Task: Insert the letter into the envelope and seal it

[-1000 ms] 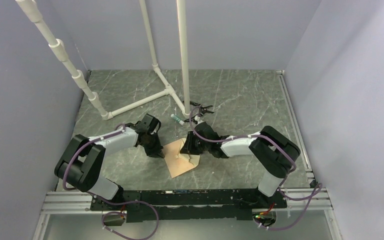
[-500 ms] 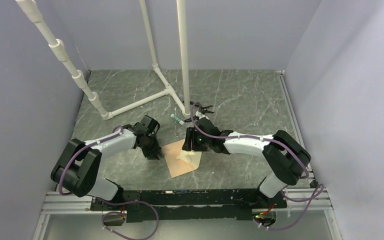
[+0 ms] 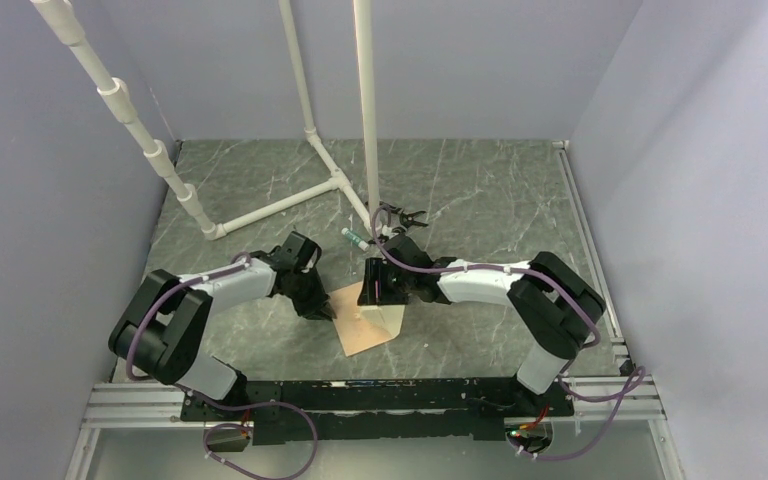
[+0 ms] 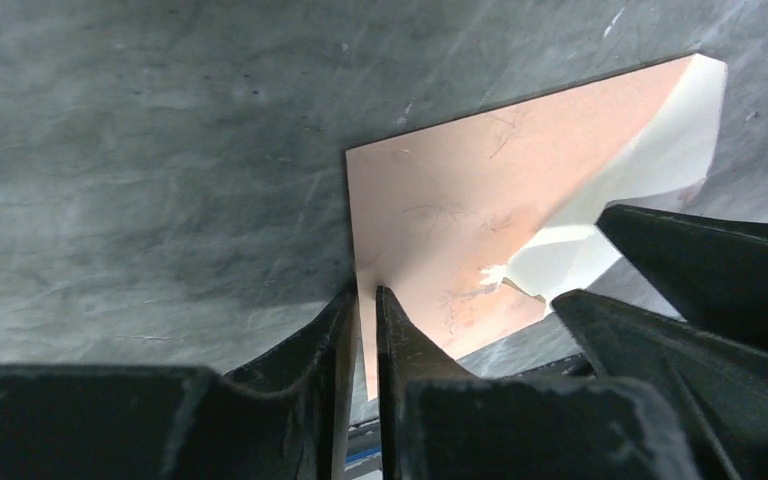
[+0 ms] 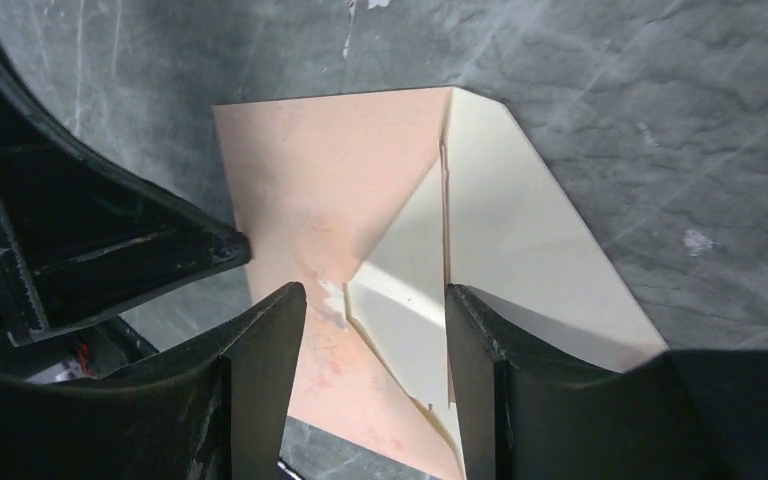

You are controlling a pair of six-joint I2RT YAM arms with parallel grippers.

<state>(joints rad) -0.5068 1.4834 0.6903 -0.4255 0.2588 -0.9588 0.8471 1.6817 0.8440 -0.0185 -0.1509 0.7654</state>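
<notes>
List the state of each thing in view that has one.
Envelope: lying flat, unsealed.
Flap: open, pale inside showing.
Left tool: shut on envelope's edge.
Right tool: open, straddling the flap's fold.

No text, label, brand, number or sign can be read in any view; the envelope (image 5: 310,170) carries only faint scuff marks; the small tube (image 3: 353,237) on the table is too small for any print to be made out.
</notes>
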